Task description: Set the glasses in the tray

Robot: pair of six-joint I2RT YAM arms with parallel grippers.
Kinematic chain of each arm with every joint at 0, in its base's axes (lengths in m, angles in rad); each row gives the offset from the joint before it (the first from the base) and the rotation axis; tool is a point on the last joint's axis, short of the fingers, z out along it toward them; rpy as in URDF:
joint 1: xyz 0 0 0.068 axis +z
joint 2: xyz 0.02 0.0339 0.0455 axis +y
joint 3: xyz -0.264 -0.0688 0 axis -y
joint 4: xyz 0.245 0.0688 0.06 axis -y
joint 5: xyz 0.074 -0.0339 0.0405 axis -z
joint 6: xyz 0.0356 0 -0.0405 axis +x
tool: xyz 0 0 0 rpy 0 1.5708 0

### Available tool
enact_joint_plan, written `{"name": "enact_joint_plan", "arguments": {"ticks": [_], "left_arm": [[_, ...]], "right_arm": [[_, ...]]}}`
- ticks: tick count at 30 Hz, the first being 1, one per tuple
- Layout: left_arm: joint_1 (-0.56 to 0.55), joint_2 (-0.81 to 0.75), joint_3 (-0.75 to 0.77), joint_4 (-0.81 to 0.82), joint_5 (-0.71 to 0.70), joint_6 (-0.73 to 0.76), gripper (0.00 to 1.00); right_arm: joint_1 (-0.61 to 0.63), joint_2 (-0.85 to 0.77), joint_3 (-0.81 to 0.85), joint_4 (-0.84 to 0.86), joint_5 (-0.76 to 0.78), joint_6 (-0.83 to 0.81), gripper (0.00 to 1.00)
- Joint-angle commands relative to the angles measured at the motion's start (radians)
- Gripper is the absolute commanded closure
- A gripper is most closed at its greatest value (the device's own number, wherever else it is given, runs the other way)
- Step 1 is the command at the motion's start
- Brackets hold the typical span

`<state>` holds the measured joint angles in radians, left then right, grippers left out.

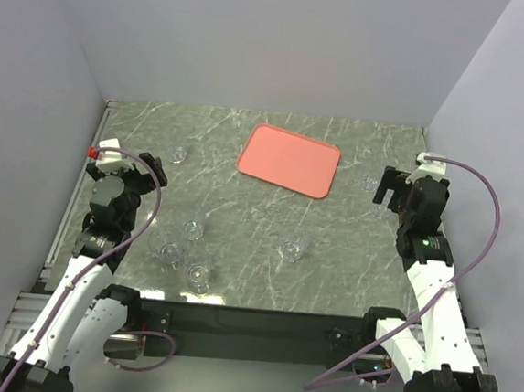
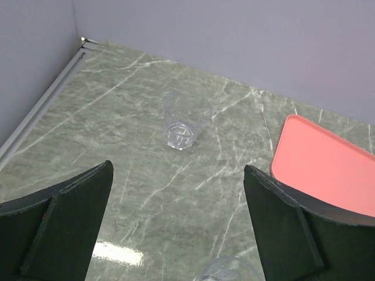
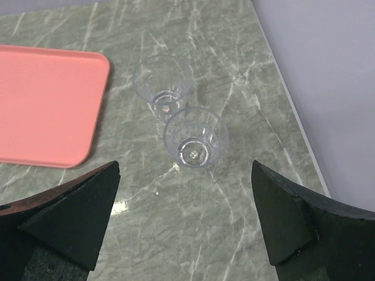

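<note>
The salmon-pink tray (image 1: 288, 160) lies flat at the back middle of the table, with nothing on it. Small clear glasses stand on the marble: one at the back left (image 1: 180, 155), three in a front-left cluster (image 1: 193, 230), (image 1: 172, 253), (image 1: 200, 276), and one at the front middle (image 1: 293, 248). My left gripper (image 1: 143, 173) is open and empty, short of the back-left glass (image 2: 186, 120); another glass rim (image 2: 228, 270) shows at its bottom edge. My right gripper (image 1: 390, 187) is open and empty. Two glasses (image 3: 163, 85), (image 3: 195, 137) stand ahead of it, right of the tray (image 3: 47, 105).
Grey walls close the table on the left, back and right. A metal rail (image 2: 41, 111) runs along the left edge. The tray's corner (image 2: 328, 170) shows at the right of the left wrist view. The right wall (image 3: 328, 76) is some way to the right of the two glasses.
</note>
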<state>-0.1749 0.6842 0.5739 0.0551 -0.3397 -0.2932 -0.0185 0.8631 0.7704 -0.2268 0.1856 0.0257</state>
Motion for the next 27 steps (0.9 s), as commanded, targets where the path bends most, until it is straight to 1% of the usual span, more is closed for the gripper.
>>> {"name": "enact_joint_plan", "arguments": {"ticks": [1,2,5,8,9,11,12,15,18,19,21,23,24,25,27], "left_arm": [[-0.005,0.001,0.058,-0.014,0.047,-0.014,0.01],[-0.005,0.006,0.063,-0.027,0.051,-0.020,0.01],[-0.005,-0.002,0.073,-0.052,0.062,-0.043,0.00],[-0.005,-0.017,0.080,-0.083,0.071,-0.052,0.01],[-0.003,-0.017,0.090,-0.087,0.074,-0.058,0.01],[-0.003,-0.003,0.104,-0.106,0.082,-0.072,0.00],[-0.002,0.008,0.119,-0.113,0.085,-0.093,0.01],[0.017,0.052,0.151,-0.141,0.111,-0.154,0.00],[0.066,0.092,0.202,-0.184,0.166,-0.217,0.01],[0.104,0.112,0.214,-0.192,0.189,-0.233,0.01],[0.144,0.135,0.240,-0.190,0.272,-0.273,0.01],[0.173,0.185,0.260,-0.187,0.307,-0.296,0.01],[0.173,0.210,0.289,-0.189,0.320,-0.319,0.01],[0.210,0.260,0.306,-0.196,0.332,-0.334,0.01],[0.225,0.311,0.358,-0.205,0.356,-0.371,0.01]], "right_arm": [[-0.006,-0.033,0.052,0.014,-0.085,-0.069,0.00],[-0.005,-0.041,0.047,0.021,-0.182,-0.087,0.00],[-0.003,-0.059,0.021,0.059,-0.305,-0.128,0.00],[-0.003,-0.069,-0.031,0.106,-0.394,-0.171,0.00],[-0.004,-0.065,-0.048,0.110,-0.458,-0.179,0.00],[-0.005,-0.029,-0.043,0.084,-0.536,-0.217,0.00],[-0.003,-0.009,-0.019,0.064,-0.611,-0.234,0.00],[-0.003,0.071,0.038,-0.034,-0.684,-0.270,0.00],[-0.005,0.093,0.044,-0.040,-0.709,-0.293,0.00],[-0.005,0.077,0.041,-0.034,-0.706,-0.297,0.00],[-0.003,0.057,0.035,-0.045,-0.706,-0.313,0.00],[-0.003,0.022,0.014,-0.063,-0.689,-0.332,0.00],[-0.003,0.010,0.007,-0.075,-0.681,-0.342,0.00],[-0.003,-0.013,0.001,-0.075,-0.669,-0.346,0.00],[-0.003,-0.035,-0.011,-0.074,-0.643,-0.349,0.00]]}}
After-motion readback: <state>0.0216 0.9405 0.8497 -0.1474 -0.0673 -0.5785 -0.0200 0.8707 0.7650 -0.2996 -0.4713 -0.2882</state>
